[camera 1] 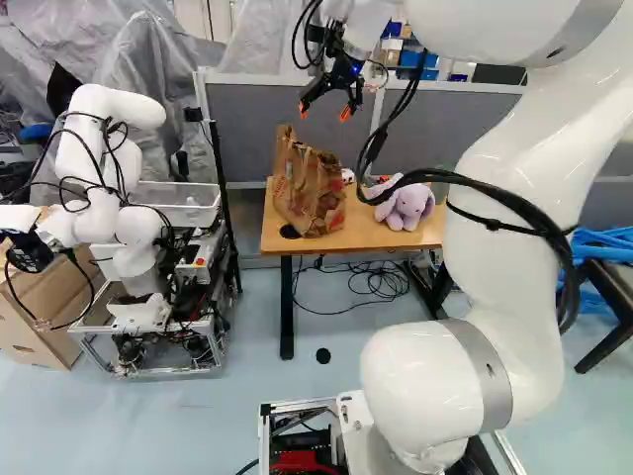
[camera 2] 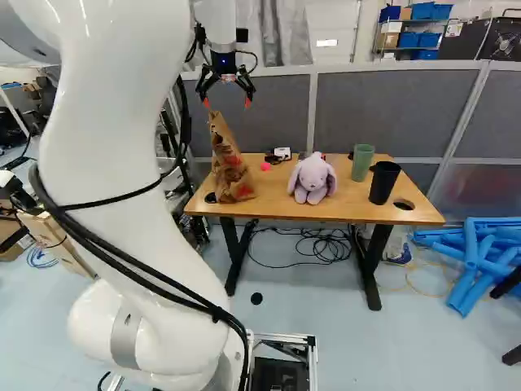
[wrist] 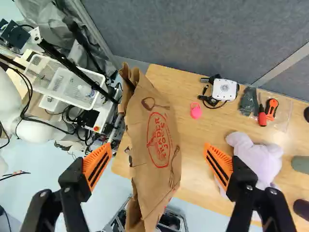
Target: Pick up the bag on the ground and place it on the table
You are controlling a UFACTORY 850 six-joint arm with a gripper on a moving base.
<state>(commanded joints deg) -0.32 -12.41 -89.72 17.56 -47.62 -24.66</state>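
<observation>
The gripper (camera 2: 227,103) hangs above the brown paper bag (camera 2: 229,167) in the right base view, fingers spread. The bag stands on the wooden table (camera 2: 285,208), near its left end, its upper part leaning. In the wrist view the gripper (wrist: 158,164) is wide open, with the bag (wrist: 153,145) lying below and ahead of the space between its orange pads; neither pad touches it.
A lilac plush rabbit (camera 2: 313,177), a green cup (camera 2: 362,163) and a black cup (camera 2: 384,182) share the table. Small items, including a white device (wrist: 225,89), lie toward its back. Another robot (camera 1: 109,178) stands left of the table; grey partitions (camera 2: 391,106) rise behind.
</observation>
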